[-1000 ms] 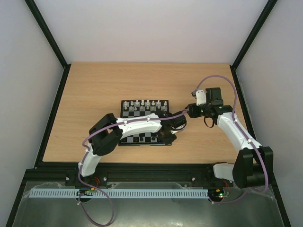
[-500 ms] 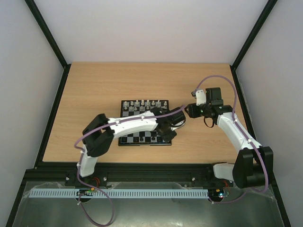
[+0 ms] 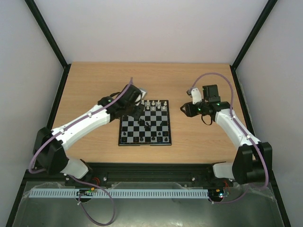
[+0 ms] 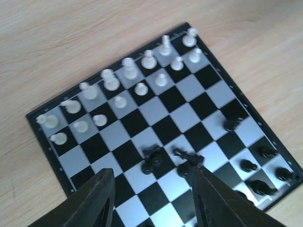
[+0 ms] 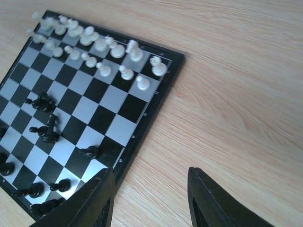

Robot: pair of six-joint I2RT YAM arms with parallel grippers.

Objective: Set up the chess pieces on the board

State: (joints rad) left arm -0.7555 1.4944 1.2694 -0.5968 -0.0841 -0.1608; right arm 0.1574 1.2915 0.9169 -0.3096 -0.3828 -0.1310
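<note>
The board (image 3: 156, 124) lies mid-table, with white chess pieces (image 3: 152, 105) in two rows along its far side. Black chess pieces (image 3: 142, 138) stand along the near side, and a few black ones (image 4: 152, 160) sit loose in the middle; one of them (image 4: 188, 156) lies toppled. My left gripper (image 3: 136, 105) hovers over the board's far-left corner. In the left wrist view the left gripper (image 4: 152, 171) is open and empty above the board (image 4: 189, 116). My right gripper (image 5: 150, 171) is open over bare wood just right of the board (image 5: 118, 130), holding nothing.
The wooden table (image 3: 94, 85) is fenced by a black frame and pale walls. The right arm (image 3: 232, 125) reaches in from the near right, the left arm (image 3: 80, 125) from the near left. A purple cable (image 3: 222, 78) loops above the right wrist.
My left arm has swung from the board's near-right side to its far-left corner and its gripper has opened. The right gripper shifted slightly. The black pieces in the board's middle are now uncovered.
</note>
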